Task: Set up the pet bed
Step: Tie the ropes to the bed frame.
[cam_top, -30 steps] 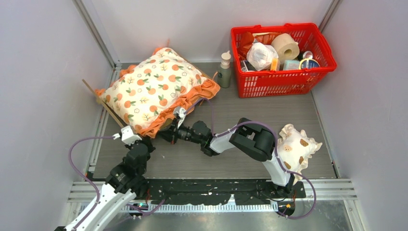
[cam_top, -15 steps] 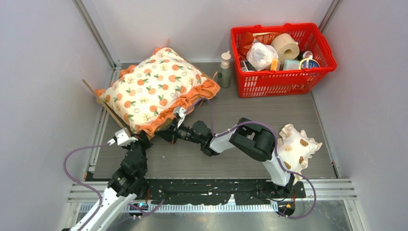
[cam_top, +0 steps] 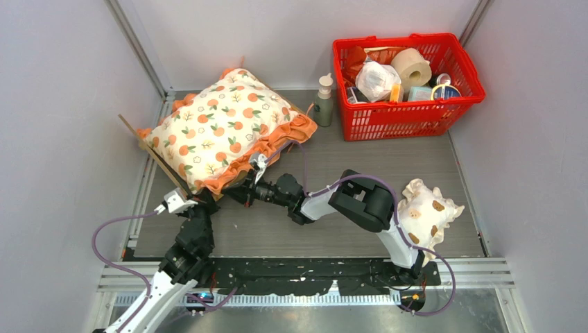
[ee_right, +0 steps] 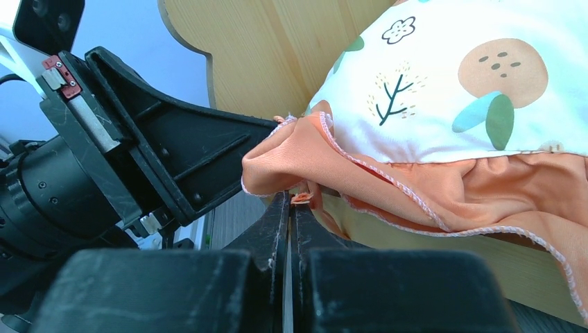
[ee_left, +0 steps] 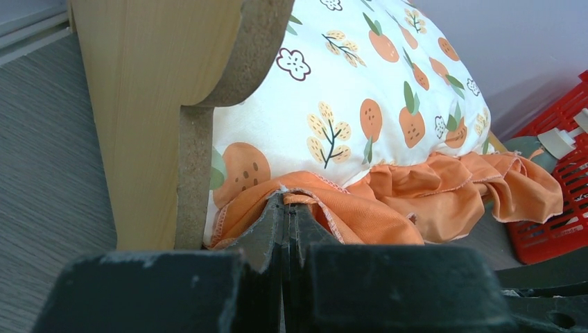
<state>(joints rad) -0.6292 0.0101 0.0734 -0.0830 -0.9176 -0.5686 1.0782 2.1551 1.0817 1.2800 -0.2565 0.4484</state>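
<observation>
While the cushion (cam_top: 222, 128) is lying on the bed (ee_left: 145, 104) at the tabletop's (cam_top: 388, 166) far left, cushion-seating is going on | right hand (ee_right: 291, 201) is pinching the ruffle (ee_right: 416, 201); left hand (ee_left: 284, 201) is pinching it too | next: probably easing the cushion square onto the bed.

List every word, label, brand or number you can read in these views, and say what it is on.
No text can be read in any view.
Round tin and packets in the red basket: printing too small and blurred to read.
Pump bottle: no legible label.
Cushion: fruit-and-flower print only, no lettering.
</observation>
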